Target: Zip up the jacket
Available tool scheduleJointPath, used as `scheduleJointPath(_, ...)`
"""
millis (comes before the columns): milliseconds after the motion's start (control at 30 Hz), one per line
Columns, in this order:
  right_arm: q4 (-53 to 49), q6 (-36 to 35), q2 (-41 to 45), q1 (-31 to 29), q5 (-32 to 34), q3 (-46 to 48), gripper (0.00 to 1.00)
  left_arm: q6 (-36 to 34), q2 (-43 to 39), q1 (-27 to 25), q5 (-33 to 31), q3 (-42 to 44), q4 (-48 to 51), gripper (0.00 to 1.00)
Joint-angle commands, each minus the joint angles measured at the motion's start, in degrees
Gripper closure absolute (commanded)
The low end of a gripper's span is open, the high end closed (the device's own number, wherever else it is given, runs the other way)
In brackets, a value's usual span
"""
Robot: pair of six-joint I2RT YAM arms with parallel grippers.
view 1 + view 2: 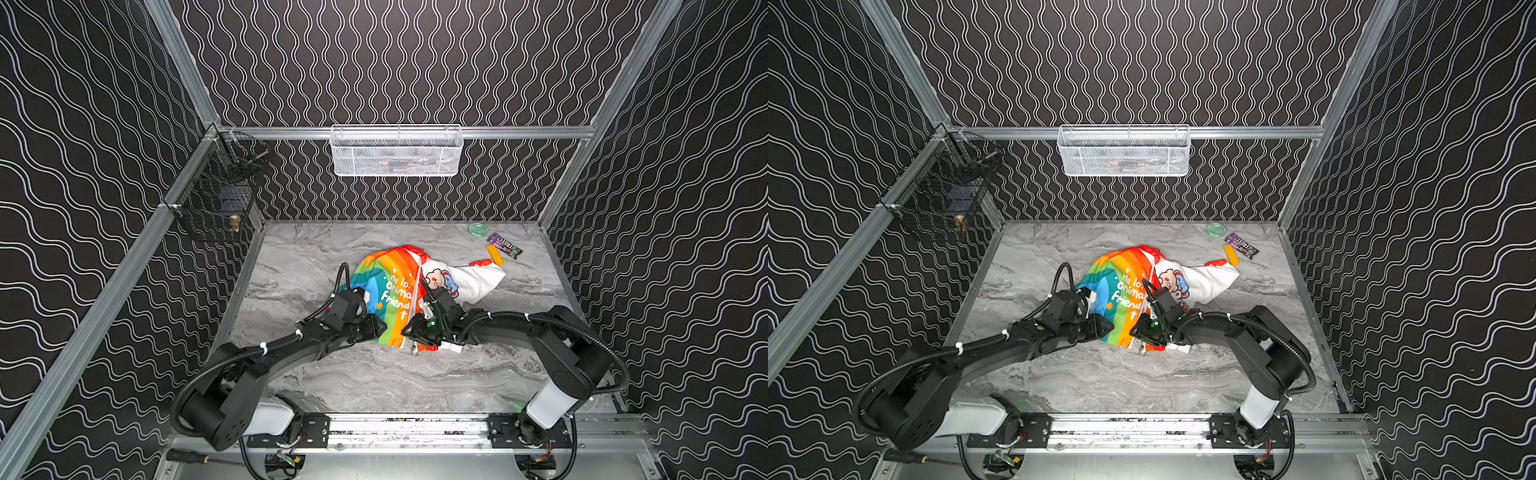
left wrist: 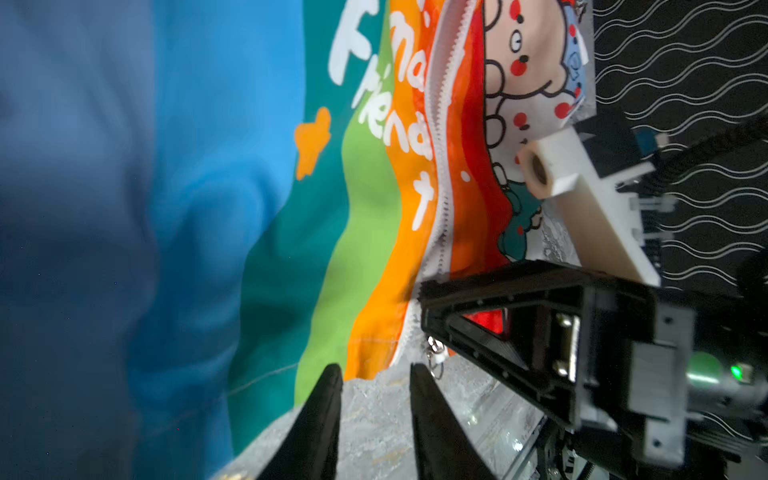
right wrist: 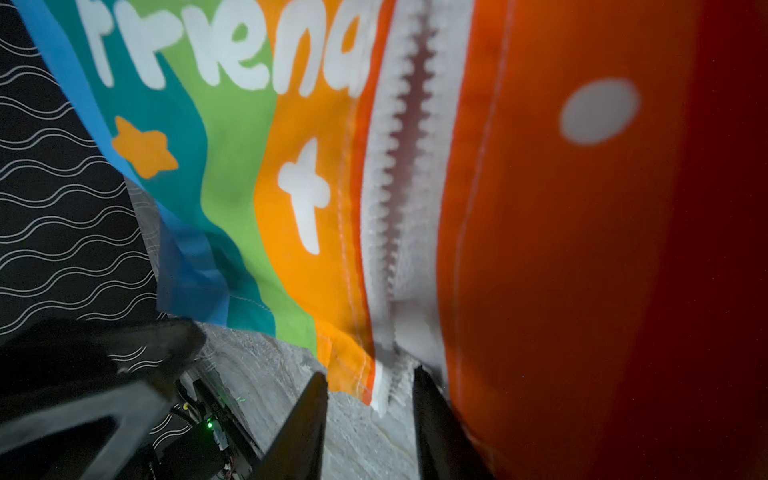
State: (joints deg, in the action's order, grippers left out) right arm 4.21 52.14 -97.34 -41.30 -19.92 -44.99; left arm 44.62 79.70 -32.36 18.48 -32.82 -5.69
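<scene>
Right gripper [image 3: 370, 376] stands with its black fingers apart, straddling the lower end of the white toothed zipper [image 3: 399, 187] at the hem of the small rainbow-striped child's jacket [image 1: 386, 291], which lies spread on the grey marbled bench [image 1: 374, 386]; no clamp on the fabric shows. Left gripper [image 2: 374, 372] meets the same hem from the opposite side, its fingers likewise apart with bare bench between them and the small metal zipper pull [image 2: 434, 357] farther off beyond one finger. From both grippers the zipper's long axis runs straight ahead toward the jacket's far end, its tooth rows side by side but not meshed. The right gripper looks nearer the zipper's foot and the pull than the left does, so the coming move likely turns on pinning the hem and drawing the pull away along that line.
</scene>
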Motion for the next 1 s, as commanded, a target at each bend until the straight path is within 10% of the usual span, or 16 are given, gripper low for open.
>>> scheduleJointPath(0, 2.2, 1.3, -0.3, -0.1, 0.9, 0.5, 0.63, -0.6, 3.3, 1.1, 1.1, -0.6, -3.8, 0.72)
scheduleJointPath(967, 10.1, 3.0, 0.4, -0.7, -3.2, 3.4, 0.76, 2.6, 8.8, 2.9, 2.1, 4.7, -8.9, 0.81)
